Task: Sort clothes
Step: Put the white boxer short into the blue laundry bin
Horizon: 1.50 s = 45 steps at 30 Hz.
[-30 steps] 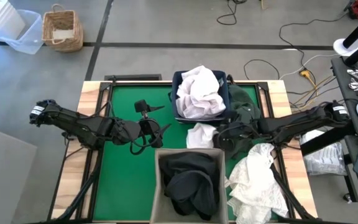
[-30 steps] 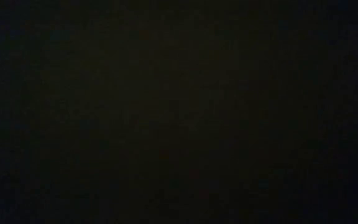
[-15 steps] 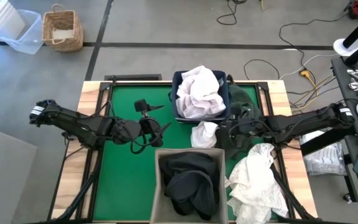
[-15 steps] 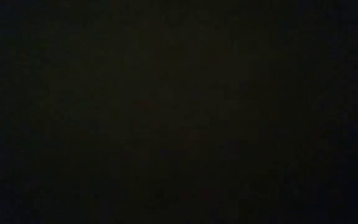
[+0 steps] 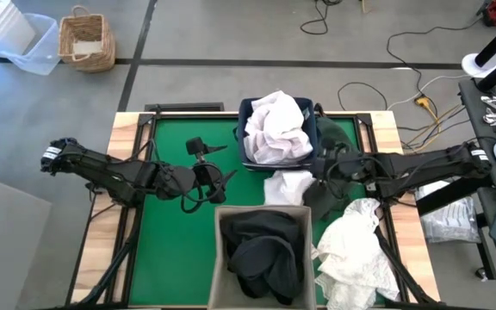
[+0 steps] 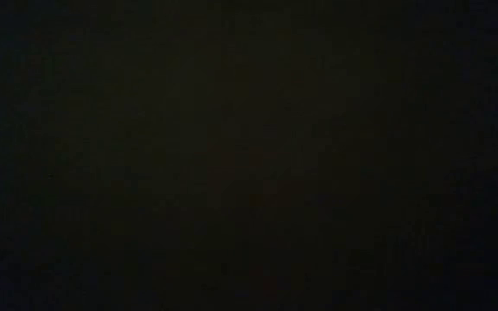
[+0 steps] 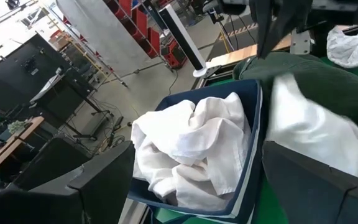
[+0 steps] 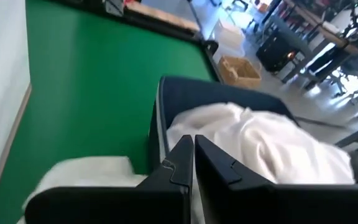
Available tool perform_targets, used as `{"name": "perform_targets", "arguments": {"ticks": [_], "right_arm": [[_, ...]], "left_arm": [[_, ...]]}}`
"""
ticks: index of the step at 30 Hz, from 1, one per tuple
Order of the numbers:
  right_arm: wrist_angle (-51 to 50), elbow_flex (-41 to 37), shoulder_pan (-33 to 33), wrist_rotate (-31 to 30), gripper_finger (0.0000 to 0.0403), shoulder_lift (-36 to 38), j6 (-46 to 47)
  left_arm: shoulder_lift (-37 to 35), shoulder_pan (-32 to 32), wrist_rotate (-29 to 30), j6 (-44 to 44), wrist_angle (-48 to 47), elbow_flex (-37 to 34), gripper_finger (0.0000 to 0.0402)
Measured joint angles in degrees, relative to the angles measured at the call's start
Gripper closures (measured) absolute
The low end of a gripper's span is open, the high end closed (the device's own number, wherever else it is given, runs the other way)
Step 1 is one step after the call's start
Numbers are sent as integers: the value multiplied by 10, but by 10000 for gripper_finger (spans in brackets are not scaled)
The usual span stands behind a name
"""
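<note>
So from the high view, take the navy bin (image 5: 278,129) as the anchor: it's stuffed with white clothes (image 5: 275,125), which looks like the whites pile. The right gripper (image 5: 317,175) sits just at its near right corner with its fingers pinched on a small white garment (image 5: 287,185) that hangs just in front of the bin, so my guess is it's being carried up to join the other whites. On the near side of that is the beige bin (image 5: 222,258) holding dark clothes (image 5: 261,250), another crumpled white garment (image 5: 351,250) lies off to the bin's near right, and a dark green one (image 5: 338,142) sits right beside it. The left gripper (image 5: 222,179) waits off to the bin's left over the green mat (image 5: 179,232), fingers spread wide, nothing in them. Low view is totally black, no help. Left wrist view looks straight at the bin full of whites. Right wrist view shows its fingers closed together right at the bin's rim.
</note>
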State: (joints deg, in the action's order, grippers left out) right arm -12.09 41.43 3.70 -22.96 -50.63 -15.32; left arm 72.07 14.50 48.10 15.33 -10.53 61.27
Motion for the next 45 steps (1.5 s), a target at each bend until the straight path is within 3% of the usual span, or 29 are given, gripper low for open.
{"name": "perform_targets", "arguments": {"ticks": [5,11,20,29,37,45], "right_arm": [[-27,26,0,6,394,-2,-12],[-133,27,0,85,394,-8,-12],[-231,23,0,80,373,-15,13],[-227,-10,0,80,282,-55,30],[-150,-38,0,79,198,-104,13],[-135,-42,0,75,147,-170,-12]], "left_arm": [[0,0,0,-14,-12,0,74],[0,0,0,-39,-42,-2,74],[0,0,0,-41,-42,-3,74],[0,0,0,-40,-42,-3,74],[0,0,0,-39,-42,-3,74],[0,0,0,-39,-42,-3,74]]}}
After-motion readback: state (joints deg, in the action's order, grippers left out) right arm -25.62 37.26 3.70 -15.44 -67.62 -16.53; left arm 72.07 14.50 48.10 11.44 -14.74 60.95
